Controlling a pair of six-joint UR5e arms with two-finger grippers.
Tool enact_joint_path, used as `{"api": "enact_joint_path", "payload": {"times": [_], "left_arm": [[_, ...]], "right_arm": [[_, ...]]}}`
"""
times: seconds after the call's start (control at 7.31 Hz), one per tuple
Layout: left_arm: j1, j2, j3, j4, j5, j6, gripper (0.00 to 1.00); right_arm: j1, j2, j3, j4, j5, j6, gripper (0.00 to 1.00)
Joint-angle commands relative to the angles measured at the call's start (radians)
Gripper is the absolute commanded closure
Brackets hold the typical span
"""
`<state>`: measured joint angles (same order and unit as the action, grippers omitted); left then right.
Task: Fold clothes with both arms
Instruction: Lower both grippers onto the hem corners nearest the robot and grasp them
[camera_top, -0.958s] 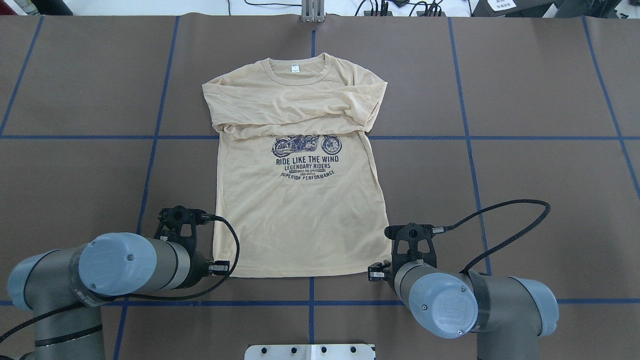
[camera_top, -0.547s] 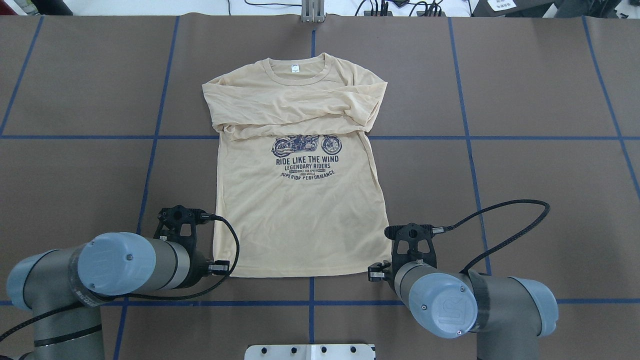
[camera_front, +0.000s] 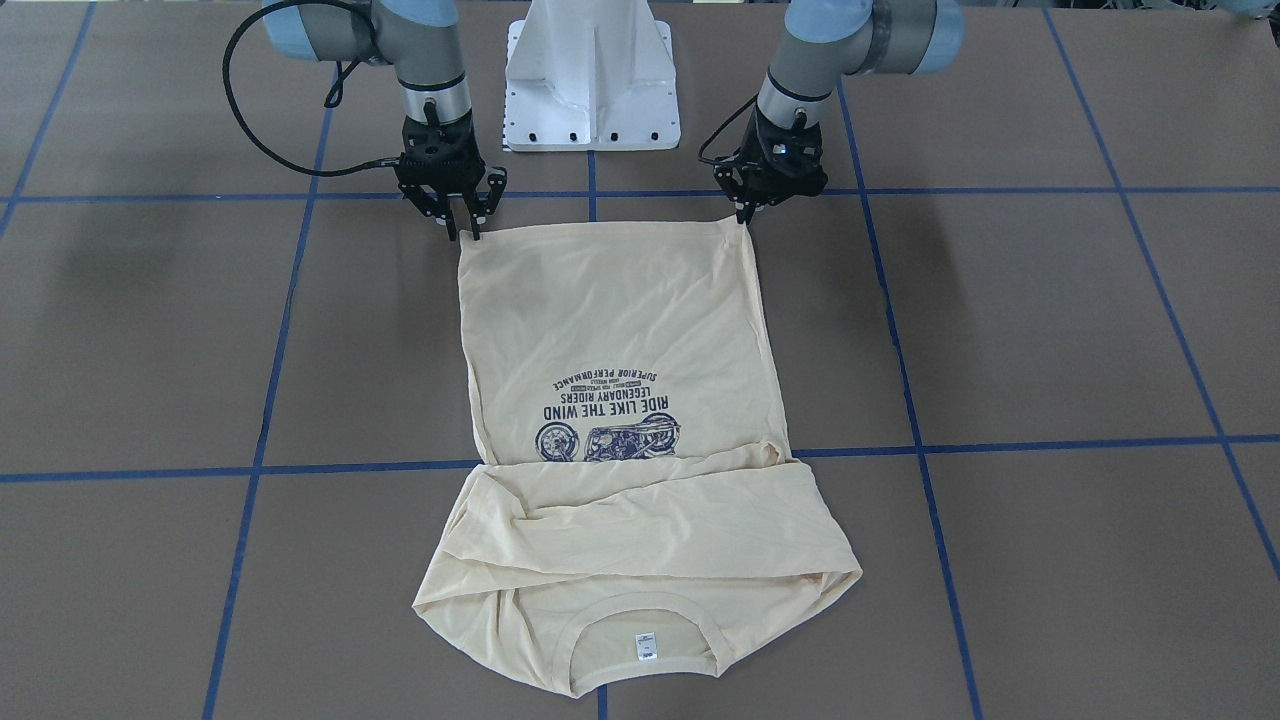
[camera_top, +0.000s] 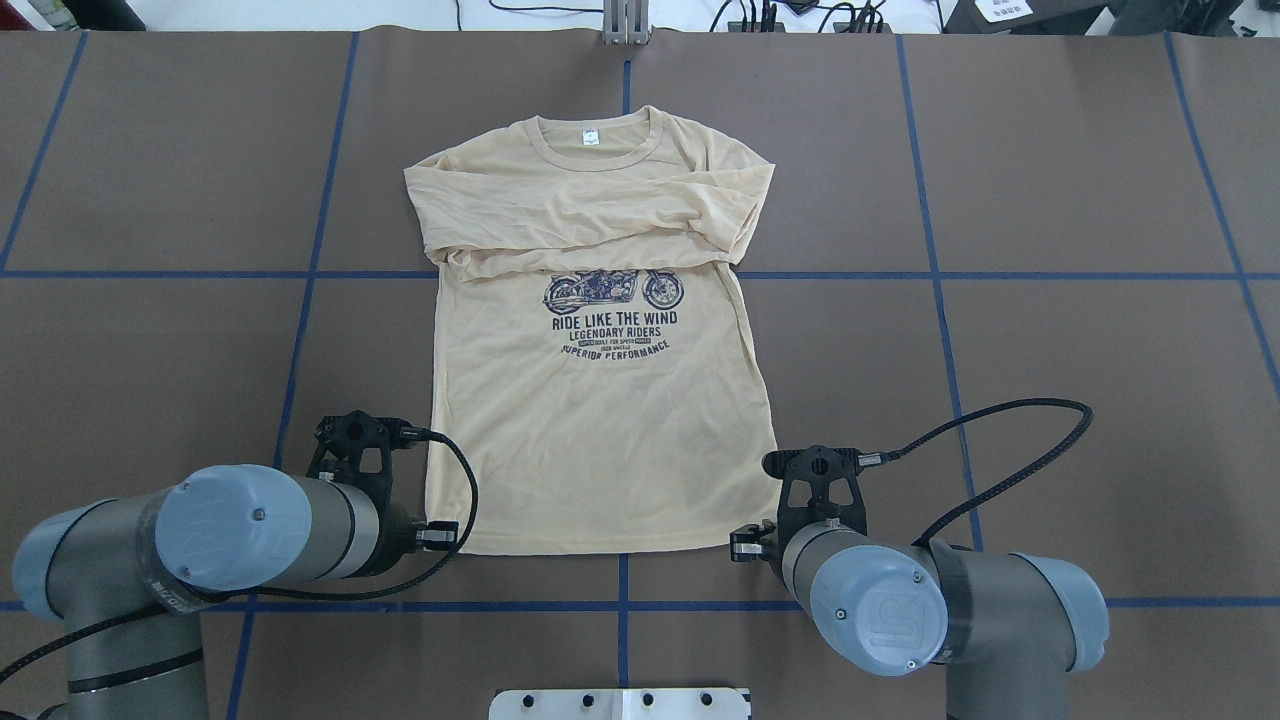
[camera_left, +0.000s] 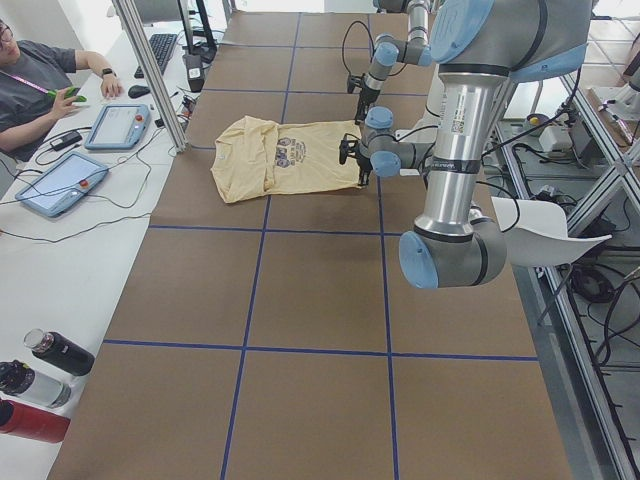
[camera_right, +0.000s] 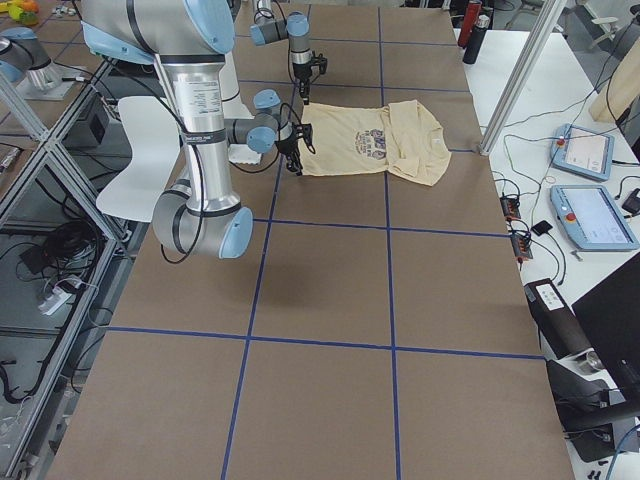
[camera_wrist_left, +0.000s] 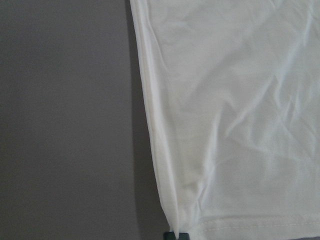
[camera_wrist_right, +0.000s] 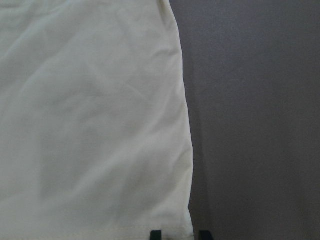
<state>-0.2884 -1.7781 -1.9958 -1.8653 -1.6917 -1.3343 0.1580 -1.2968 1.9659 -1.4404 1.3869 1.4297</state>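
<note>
The cream-yellow long-sleeved shirt (camera_top: 600, 430) lies flat and face up, collar and neck label (camera_top: 591, 136) at the far end. Both sleeves (camera_top: 590, 215) are folded across the chest above the navy motorcycle print (camera_top: 612, 318). In the front-facing view my left gripper (camera_front: 745, 218) stands at one hem corner and looks shut on it. The left wrist view shows its tips (camera_wrist_left: 175, 235) close together on that corner. My right gripper (camera_front: 463, 228) is open at the other hem corner. The right wrist view shows its fingertips (camera_wrist_right: 156, 234) apart, with the shirt's edge (camera_wrist_right: 187, 190) between them.
The brown table cover carries blue tape grid lines (camera_top: 930, 275). The white pedestal base (camera_front: 590, 80) stands behind the hem. The right arm's black cable (camera_top: 1010, 410) loops over the table. An operator (camera_left: 40, 80), tablets and bottles are along the table's far side.
My right arm has shifted slightly toward the shirt's hem corner. The left arm and the shirt have not visibly moved.
</note>
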Motion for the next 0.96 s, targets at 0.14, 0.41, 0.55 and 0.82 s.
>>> {"api": "enact_joint_path", "payload": {"times": [0.14,0.41,0.55,0.82], "left_arm": [[0.000,-0.001,0.000,0.000,0.000,0.001,1.00],[0.000,-0.003,-0.003,0.000,-0.002,0.003,1.00],[-0.002,-0.003,-0.015,0.000,-0.005,0.007,1.00],[-0.008,0.009,-0.087,0.008,-0.009,0.010,1.00]], "right_arm": [[0.000,-0.001,-0.009,0.000,0.000,0.000,0.93],[0.020,0.001,0.005,0.002,-0.002,-0.003,1.00],[0.032,-0.001,0.040,-0.001,0.006,-0.008,1.00],[0.070,-0.019,0.169,-0.015,0.091,-0.014,1.00]]}}
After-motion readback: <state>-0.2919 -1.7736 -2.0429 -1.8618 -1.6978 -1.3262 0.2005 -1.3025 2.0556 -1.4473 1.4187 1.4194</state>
